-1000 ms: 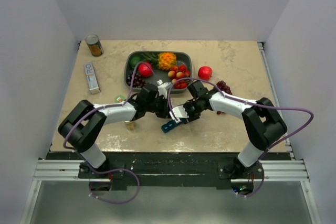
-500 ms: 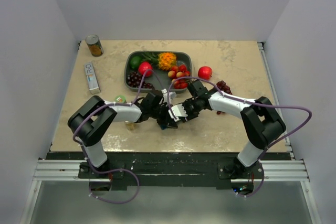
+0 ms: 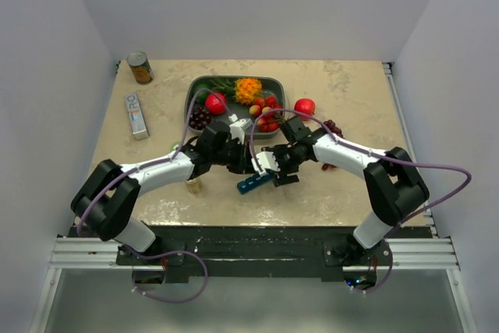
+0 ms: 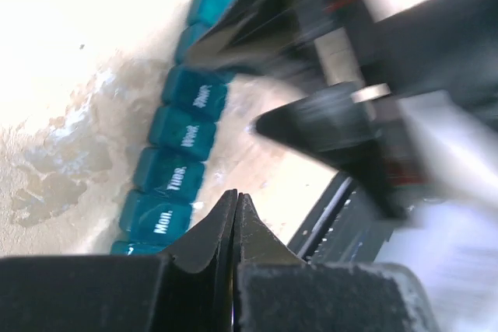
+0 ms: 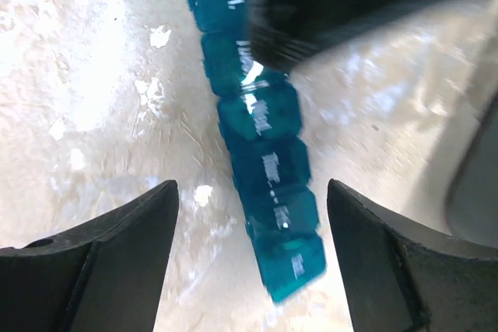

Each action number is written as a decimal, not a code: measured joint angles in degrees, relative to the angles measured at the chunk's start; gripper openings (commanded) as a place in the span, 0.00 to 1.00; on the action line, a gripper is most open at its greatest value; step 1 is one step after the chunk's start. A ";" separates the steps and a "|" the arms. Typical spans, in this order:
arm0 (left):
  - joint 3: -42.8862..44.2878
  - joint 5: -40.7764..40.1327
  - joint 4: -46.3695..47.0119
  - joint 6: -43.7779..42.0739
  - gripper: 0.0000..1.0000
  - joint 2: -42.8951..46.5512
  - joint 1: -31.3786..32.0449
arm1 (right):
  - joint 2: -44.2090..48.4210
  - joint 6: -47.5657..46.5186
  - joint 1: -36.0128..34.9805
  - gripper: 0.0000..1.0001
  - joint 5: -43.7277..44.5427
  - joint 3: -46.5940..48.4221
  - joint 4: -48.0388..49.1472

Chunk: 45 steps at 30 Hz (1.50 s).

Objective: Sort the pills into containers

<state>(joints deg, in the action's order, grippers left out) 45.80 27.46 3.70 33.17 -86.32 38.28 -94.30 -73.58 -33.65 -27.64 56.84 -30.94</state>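
Near centre of the table (image 3: 359,107), right gripper (image 5: 249,188) is spread wide over the teal containers (image 5: 261,126) lying flat there. Left gripper (image 4: 236,201) sits pinched together, empty, just beside them. Lids (image 4: 189,136) look closed; flipping one up seems next, needing the row steadied.

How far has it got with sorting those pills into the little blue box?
Barely started, it seems. Done: nothing visible; the pill organiser's lids in view look shut, and I see no pills. In hand: the right end effector is open over the strip, the left end effector shut beside it. Left: opening compartments and filling them.
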 measured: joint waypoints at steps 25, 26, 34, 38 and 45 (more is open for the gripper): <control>3.87 2.32 6.05 0.07 0.00 -15.98 -0.02 | -3.58 13.40 10.93 0.00 -3.78 6.19 -4.28; 3.87 2.36 6.16 0.04 0.00 -16.04 -0.02 | -5.20 13.55 10.95 0.00 -3.02 6.21 -4.15; 3.87 3.06 7.82 0.20 0.00 -16.79 -0.02 | -7.23 14.64 11.10 0.00 -2.73 8.20 -2.27; 3.87 3.23 7.98 0.20 0.00 -16.85 -0.02 | -6.95 14.91 11.10 0.00 -2.75 8.48 -2.69; 4.13 3.21 7.50 0.15 0.00 -16.85 -0.02 | -2.38 15.54 11.13 0.00 -2.56 8.52 -5.84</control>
<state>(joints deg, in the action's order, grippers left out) 49.93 30.68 11.20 33.32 -103.18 38.26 -96.68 -58.04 -22.52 -30.20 65.36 -36.77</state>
